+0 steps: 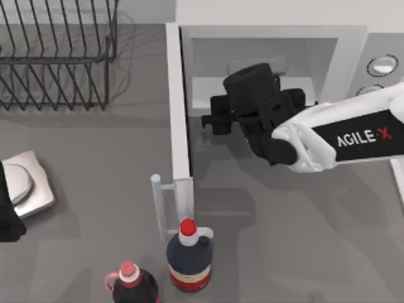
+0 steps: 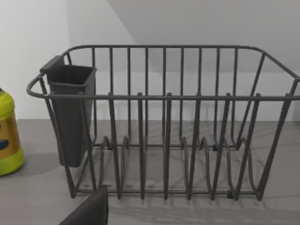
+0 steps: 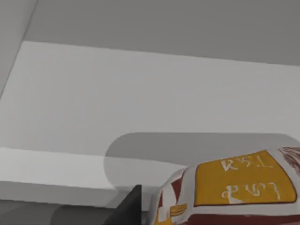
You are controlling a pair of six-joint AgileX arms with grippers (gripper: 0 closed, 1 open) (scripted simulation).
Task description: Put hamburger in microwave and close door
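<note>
The microwave [image 1: 353, 44] stands at the surface's [image 1: 95, 164] far right, its door [image 1: 178, 113] swung wide open toward the front. The right arm reaches into the cavity mouth, its gripper [image 1: 252, 79] just inside; whether its jaws are open or closed, I cannot tell. In the right wrist view the burger [image 3: 234, 192] sits close under the camera, against the cavity's pale wall. The left arm [image 1: 7, 214] is parked at the left edge, facing the wire rack [image 2: 164, 122].

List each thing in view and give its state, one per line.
door: swung open.
microwave: cavity open.
hamburger: wrapped, at the cavity mouth, by the right gripper.
bottles: upright, capped.
wire rack: empty.
left gripper: parked at the left edge.
</note>
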